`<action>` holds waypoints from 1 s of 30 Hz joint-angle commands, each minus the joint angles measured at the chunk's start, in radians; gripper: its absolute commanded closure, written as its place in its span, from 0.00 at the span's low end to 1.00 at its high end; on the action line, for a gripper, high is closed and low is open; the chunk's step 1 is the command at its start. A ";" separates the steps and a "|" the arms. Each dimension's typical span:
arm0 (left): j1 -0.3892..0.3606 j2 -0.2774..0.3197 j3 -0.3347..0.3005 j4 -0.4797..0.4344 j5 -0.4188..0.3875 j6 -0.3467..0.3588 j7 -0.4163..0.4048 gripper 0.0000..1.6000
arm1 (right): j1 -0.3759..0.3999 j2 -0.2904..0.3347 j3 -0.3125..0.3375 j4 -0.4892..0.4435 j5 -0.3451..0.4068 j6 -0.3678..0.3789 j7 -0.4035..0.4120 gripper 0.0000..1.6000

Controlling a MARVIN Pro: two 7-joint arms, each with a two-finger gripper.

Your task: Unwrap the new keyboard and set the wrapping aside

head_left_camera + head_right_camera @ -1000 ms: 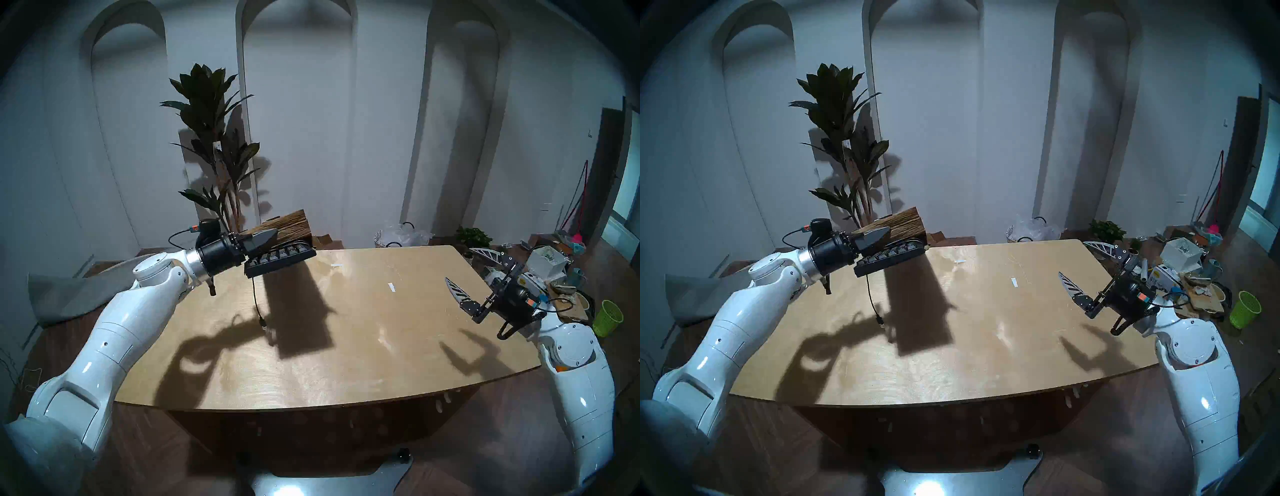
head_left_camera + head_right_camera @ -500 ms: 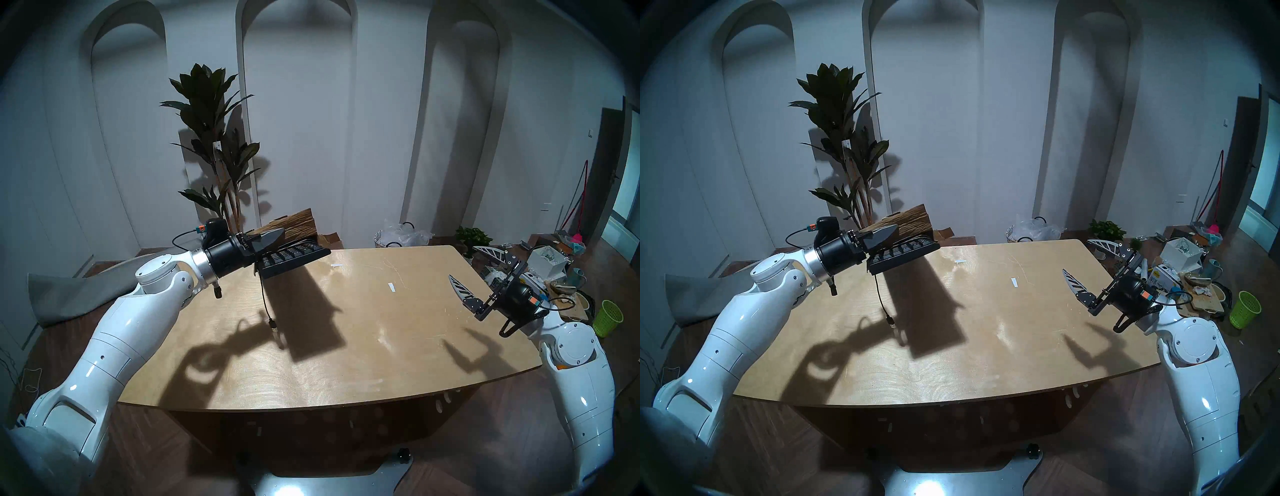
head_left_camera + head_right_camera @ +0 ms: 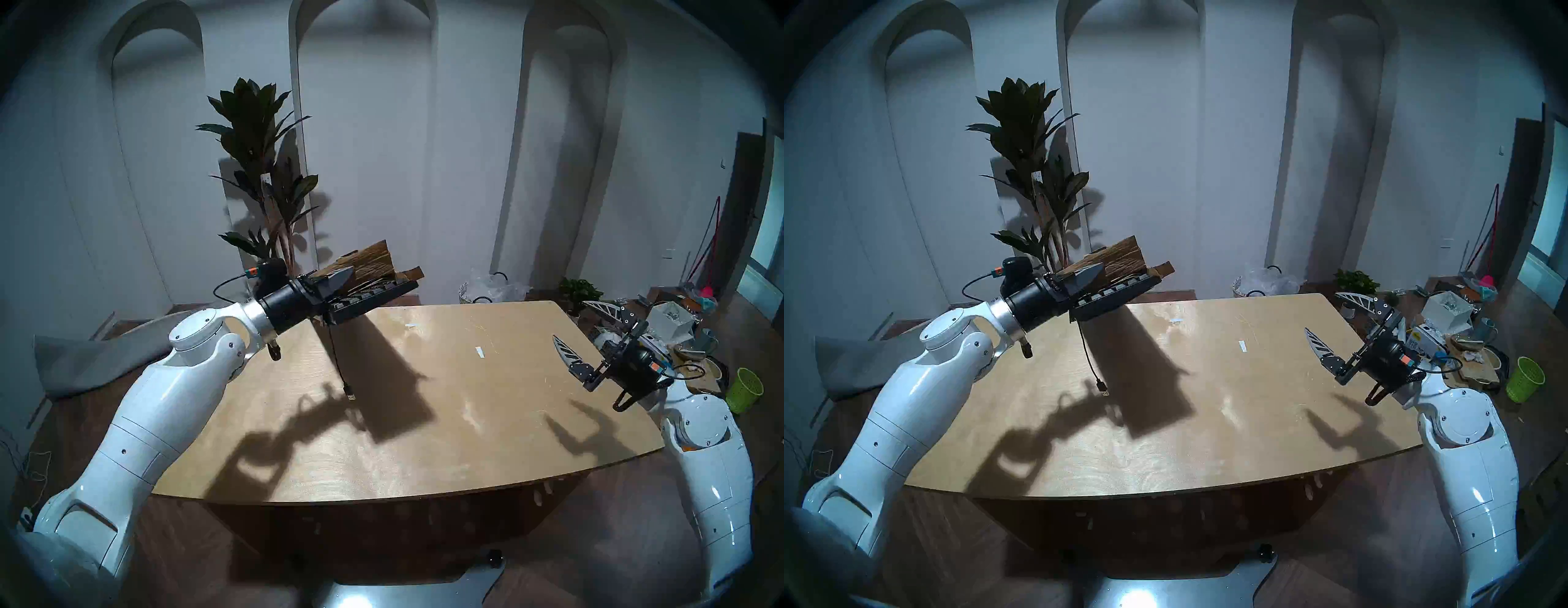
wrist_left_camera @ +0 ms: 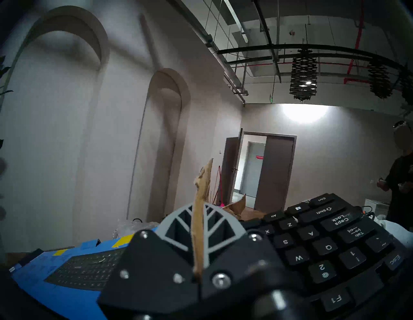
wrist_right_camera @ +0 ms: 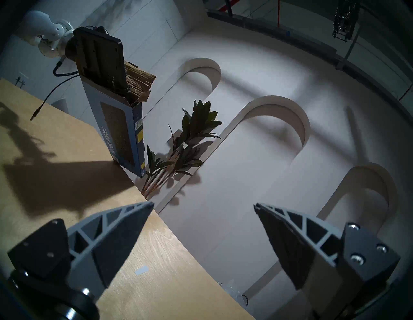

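Mid-unboxing: the robot's left gripper (image 3: 344, 277) is clamped tight on a thin brown flap (image 4: 202, 201) at the open mouth of the wrapping (image 5: 125, 131), a long blue box held in the air over the far left part of the bench (image 3: 424, 424). The black keyboard (image 4: 324, 241) lies just beside that pinch, part of it pushed out of the box mouth toward the left arm and the rest inside the sleeve. Its USB cable (image 3: 337, 352) hangs free, the plug dangling just above the wood. Whether the box's far end rests on the bench edge or hangs clear of it cannot be told from these views. Across the bench and well apart, the right gripper (image 5: 203, 203) stands wide open and empty, aimed past the box at the far wall.

The job now appears to be parting the keyboard from its sleeve. A single card flap is a weak handle and likely to tear or fold under a jerk, so the pull should be slow and run straight along the box's length. The free right gripper would do best to take the keyboard's exposed end by its rigid frame, not its keys, and draw it out while the left holds the box steady. The loose cable could snag on the inner flaps and deserves watching. Keeping the work low over the bench would soften any slip.
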 commanded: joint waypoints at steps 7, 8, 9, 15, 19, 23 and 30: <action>0.023 -0.040 -0.066 -0.085 0.064 -0.054 0.234 1.00 | 0.045 -0.004 0.030 0.009 0.035 -0.006 -0.028 0.00; 0.028 -0.039 -0.073 -0.088 0.074 -0.058 0.251 1.00 | 0.047 -0.005 0.031 0.010 0.037 -0.006 -0.030 0.00; 0.032 -0.038 -0.079 -0.089 0.081 -0.061 0.264 1.00 | 0.049 -0.006 0.032 0.010 0.039 -0.007 -0.031 0.00; 0.064 -0.049 -0.114 -0.122 0.124 -0.077 0.386 1.00 | 0.059 -0.013 0.026 0.011 0.050 -0.009 -0.037 0.00; 0.078 -0.062 -0.134 -0.169 0.157 -0.090 0.473 1.00 | 0.066 -0.019 0.019 0.010 0.057 -0.010 -0.039 0.00; 0.089 -0.074 -0.145 -0.217 0.186 -0.098 0.557 1.00 | 0.070 -0.026 0.011 0.012 0.059 -0.011 -0.039 0.00; 0.109 -0.115 -0.119 -0.293 0.232 -0.099 0.669 1.00 | 0.076 -0.029 0.000 0.026 0.058 -0.011 -0.037 0.00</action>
